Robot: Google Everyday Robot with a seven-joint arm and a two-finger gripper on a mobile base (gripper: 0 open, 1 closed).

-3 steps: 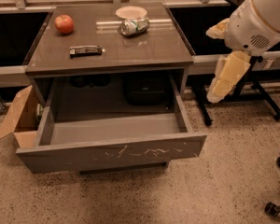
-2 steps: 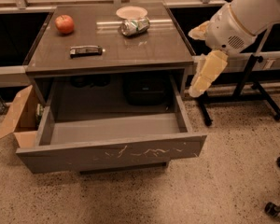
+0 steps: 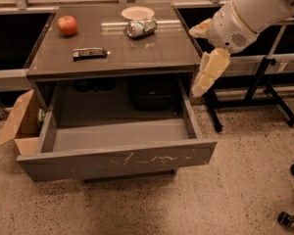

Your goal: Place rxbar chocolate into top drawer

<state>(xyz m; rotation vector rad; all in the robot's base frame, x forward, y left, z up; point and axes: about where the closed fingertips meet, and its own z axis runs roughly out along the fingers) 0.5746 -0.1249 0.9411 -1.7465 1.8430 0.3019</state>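
No text seems readable on the rxbar chocolate (image 3: 90, 53); gripper (image 3: 203, 83) hangs beside table (image 3: 157, 55).

The drawer (image 3: 118, 161) stands pulled out, open from above forward of the table (image 3: 152, 58) front edge. The gripper (image 3: 206, 73) hangs just off the table's right edge, near the front corner. Bare top surrounds the bar (image 3: 90, 53). The apple (image 3: 67, 25) sits at the back-left corner, the can (image 3: 141, 27) mid-back. A box (image 3: 18, 124) flanks the drawer's left wall.
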